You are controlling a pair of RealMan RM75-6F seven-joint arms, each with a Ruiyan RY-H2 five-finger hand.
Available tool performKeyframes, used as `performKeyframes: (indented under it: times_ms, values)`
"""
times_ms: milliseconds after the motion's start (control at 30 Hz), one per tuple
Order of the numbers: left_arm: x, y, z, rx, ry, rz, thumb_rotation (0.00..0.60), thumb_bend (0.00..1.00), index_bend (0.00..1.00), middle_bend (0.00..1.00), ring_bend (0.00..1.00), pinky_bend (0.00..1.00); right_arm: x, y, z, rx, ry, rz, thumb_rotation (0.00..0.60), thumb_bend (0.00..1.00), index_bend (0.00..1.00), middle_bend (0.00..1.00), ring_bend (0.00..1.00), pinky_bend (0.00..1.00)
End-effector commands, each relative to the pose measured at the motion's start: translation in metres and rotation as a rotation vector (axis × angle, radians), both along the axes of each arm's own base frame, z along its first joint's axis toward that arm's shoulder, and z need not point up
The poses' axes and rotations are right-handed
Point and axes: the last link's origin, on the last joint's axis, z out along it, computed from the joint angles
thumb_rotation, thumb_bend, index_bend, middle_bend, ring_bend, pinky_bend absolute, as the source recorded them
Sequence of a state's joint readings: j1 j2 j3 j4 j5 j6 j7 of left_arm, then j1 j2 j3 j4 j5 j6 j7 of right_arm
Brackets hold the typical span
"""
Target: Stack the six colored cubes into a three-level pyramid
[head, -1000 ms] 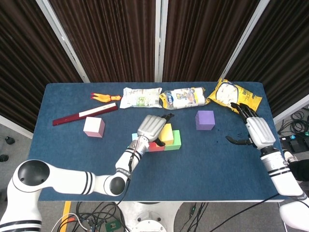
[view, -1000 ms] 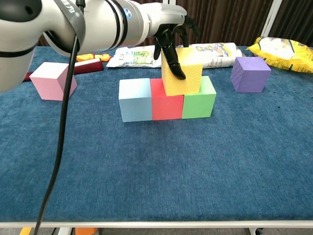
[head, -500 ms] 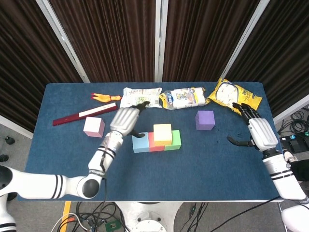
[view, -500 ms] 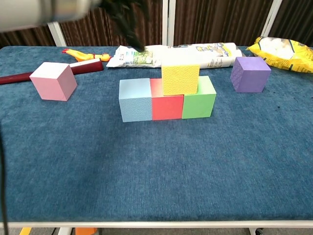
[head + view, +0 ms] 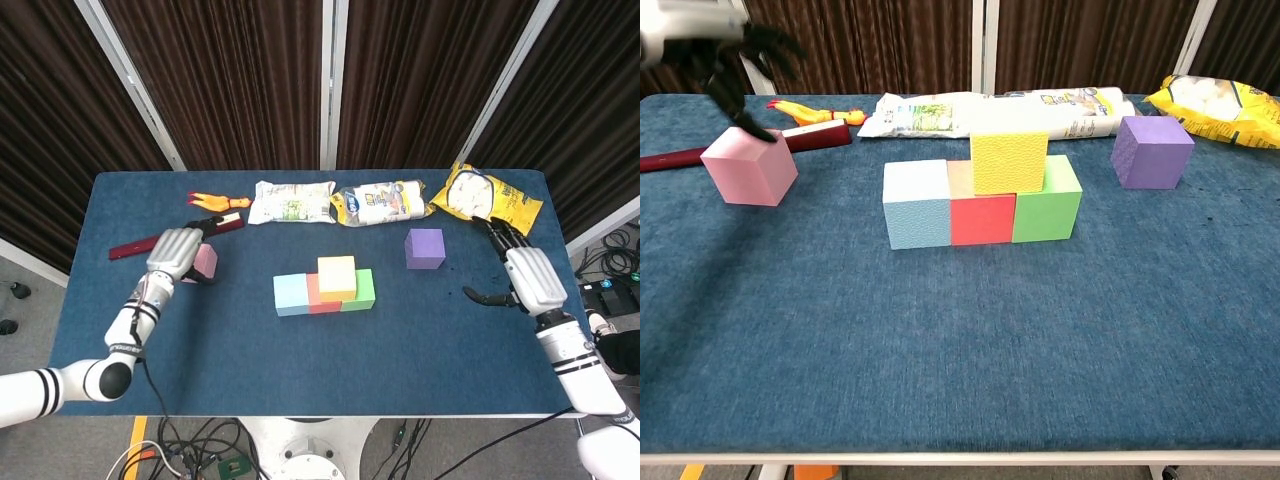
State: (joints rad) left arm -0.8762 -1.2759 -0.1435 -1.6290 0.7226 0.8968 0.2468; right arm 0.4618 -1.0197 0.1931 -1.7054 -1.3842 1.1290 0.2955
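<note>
A light blue cube (image 5: 916, 203), a red cube (image 5: 982, 218) and a green cube (image 5: 1048, 200) stand side by side in a row mid-table. A yellow cube (image 5: 1009, 160) sits on top, across the red and green ones. The pink cube (image 5: 748, 165) lies alone at the left, the purple cube (image 5: 1151, 151) alone at the right. My left hand (image 5: 175, 255) hovers over the pink cube (image 5: 204, 260) with fingers spread, holding nothing; its fingertips (image 5: 752, 128) reach down to the cube's top edge. My right hand (image 5: 525, 278) hovers open right of the purple cube (image 5: 425, 248).
Along the back lie a dark red bar (image 5: 150, 243), a rubber chicken toy (image 5: 208, 201), two snack packs (image 5: 291, 201) (image 5: 383, 201) and a yellow bag (image 5: 485, 198). The blue tabletop's front strip (image 5: 960, 380) has nothing on it.
My left hand let go of the yellow cube on the row and swept left across the table to above the pink cube. The right hand barely shifted.
</note>
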Motion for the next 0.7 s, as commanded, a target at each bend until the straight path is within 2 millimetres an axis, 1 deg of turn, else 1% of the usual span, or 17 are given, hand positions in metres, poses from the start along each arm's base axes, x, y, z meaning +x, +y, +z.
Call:
performKeyframes:
  times_ms: [33,200,400,567,700]
  values:
    - [-0.019,-0.006,-0.010,-0.058,0.020,0.028,0.600,0.00,0.11,0.13,0.12,0.36,0.000,0.000,-0.002,0.005,0.004,-0.001,0.600,0.11,0.00,0.12,0.00,0.10]
    - [-0.030,-0.005,-0.014,-0.061,0.058,0.019,0.600,0.00,0.11,0.12,0.11,0.34,-0.001,0.000,-0.002,0.005,0.004,-0.005,0.600,0.11,0.00,0.12,0.00,0.10]
    - [-0.044,0.010,-0.018,-0.034,0.079,0.042,0.600,0.00,0.11,0.11,0.09,0.33,-0.003,0.001,-0.002,0.002,0.000,-0.012,0.600,0.11,0.00,0.12,0.00,0.10]
    - [-0.048,0.012,-0.015,-0.039,0.064,0.052,0.600,0.00,0.11,0.11,0.09,0.32,-0.004,0.001,-0.001,-0.003,0.003,-0.018,0.600,0.11,0.00,0.12,0.00,0.10]
    - [-0.049,0.012,-0.011,-0.028,0.072,0.041,0.600,0.00,0.11,0.09,0.07,0.30,-0.003,0.000,-0.001,-0.004,0.001,-0.020,0.600,0.11,0.00,0.12,0.00,0.10]
